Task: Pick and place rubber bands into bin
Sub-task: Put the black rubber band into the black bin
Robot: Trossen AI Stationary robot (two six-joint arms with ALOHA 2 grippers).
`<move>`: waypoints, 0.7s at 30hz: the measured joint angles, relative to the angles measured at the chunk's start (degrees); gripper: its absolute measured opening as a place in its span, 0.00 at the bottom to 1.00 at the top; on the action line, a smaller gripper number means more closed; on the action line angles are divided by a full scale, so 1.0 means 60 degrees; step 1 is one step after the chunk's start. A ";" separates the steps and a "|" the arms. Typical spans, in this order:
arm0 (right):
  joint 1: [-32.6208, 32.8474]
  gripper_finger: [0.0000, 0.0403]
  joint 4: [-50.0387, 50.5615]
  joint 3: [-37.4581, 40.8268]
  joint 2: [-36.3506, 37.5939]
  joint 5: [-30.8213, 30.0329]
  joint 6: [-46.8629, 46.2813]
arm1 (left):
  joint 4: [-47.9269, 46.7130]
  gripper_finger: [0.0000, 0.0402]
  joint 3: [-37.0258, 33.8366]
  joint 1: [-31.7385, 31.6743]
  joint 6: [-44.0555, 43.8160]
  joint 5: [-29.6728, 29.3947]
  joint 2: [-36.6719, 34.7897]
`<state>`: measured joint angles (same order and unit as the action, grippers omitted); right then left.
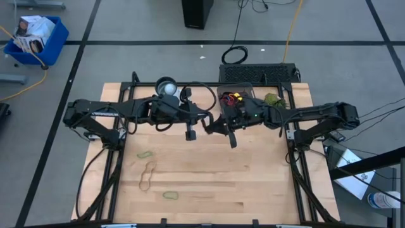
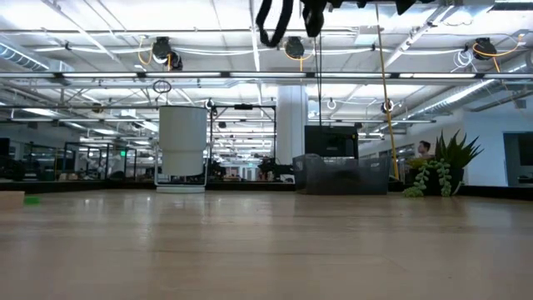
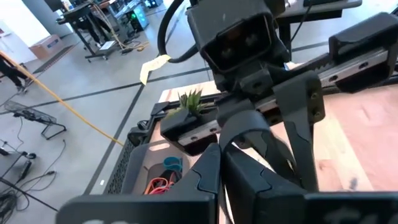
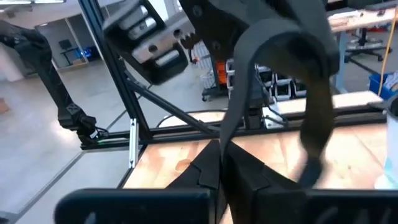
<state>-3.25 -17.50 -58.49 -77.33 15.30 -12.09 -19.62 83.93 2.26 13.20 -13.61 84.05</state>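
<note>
The bin (image 1: 233, 99) sits at the far edge of the wooden table (image 1: 266, 183), near the middle, and serves as the landmark here. Inside it lie orange-red and blue rubber bands (image 3: 163, 179), seen from the left wrist view as a small tangle on its floor. Just beside the bin, on its right, stands a small green plant (image 1: 273, 99). To the bin's left, well apart from it, stands a white cup (image 1: 167, 86).

Both arms meet in mid-air just in front of the bin. The right gripper (image 1: 209, 128) hangs closest to it, slightly to the bin's left and toward the near side; its fingers are pressed together, and a wide black band (image 4: 292, 93) loops up from them, caught between the tips. The left gripper (image 1: 190, 133) hangs a little farther left of the bin, near the right one; its fingers meet at the tips, with the black band caught between them too.

More rubber bands lie on the table well away from the bin, toward the near left: a green one (image 1: 145, 154), a tan loop (image 1: 147, 177) and another green one (image 1: 170, 196).
</note>
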 joint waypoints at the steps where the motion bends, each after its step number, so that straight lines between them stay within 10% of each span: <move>1: 0.0000 0.01 -0.0012 -0.0002 0.0006 0.0002 0.0081 | 0.0000 0.07 0.0001 0.0000 -0.0004 0.0001 0.0000; 21: 0.0000 0.00 0.0040 0.0002 -0.0005 0.0005 -0.0088 | 0.0015 0.08 -0.0006 0.0000 -0.0185 0.0004 0.0000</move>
<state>-3.25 -17.26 -58.48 -77.36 15.33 -12.62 -19.53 83.90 2.26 12.09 -13.58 84.05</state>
